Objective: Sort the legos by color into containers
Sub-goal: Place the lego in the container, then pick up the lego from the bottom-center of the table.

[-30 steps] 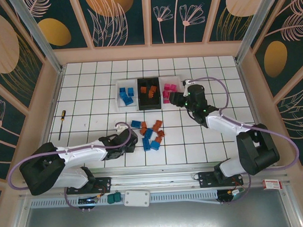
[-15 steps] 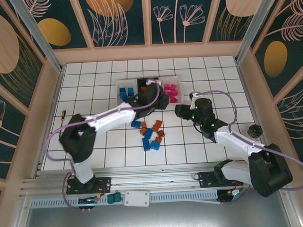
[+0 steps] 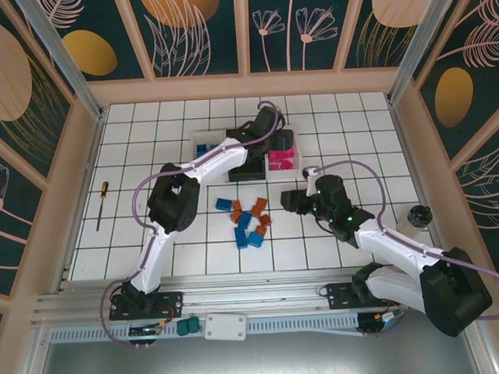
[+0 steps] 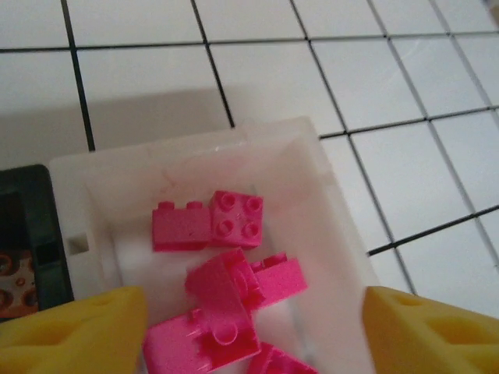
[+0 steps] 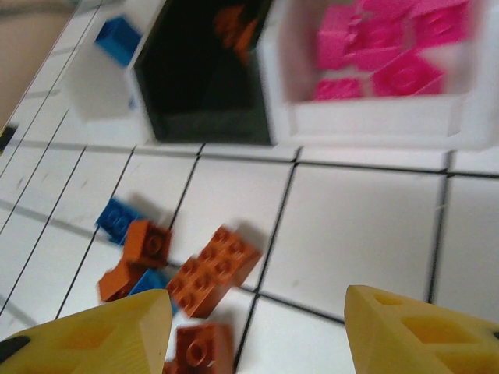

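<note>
Both unclenched: left end effector (image 4: 253, 327) over pink legos (image 4: 226, 273); right end effector (image 5: 257, 327), apparently empty, near loose legos (image 5: 210, 269).

Your top camera sits high above and behind the near edge, looking steeply down from far off, with the whole tiled table (image 3: 133, 142) in frame. Your left wrist camera hangs close over the right-hand white tray (image 4: 195, 152), facing down on pink bricks (image 4: 234, 222). Your right wrist camera is low and slanted toward the trays, and blurred. Both wrist views share that tray. The right wrist and top views share the loose pile of bricks (image 5: 210, 269).
</note>
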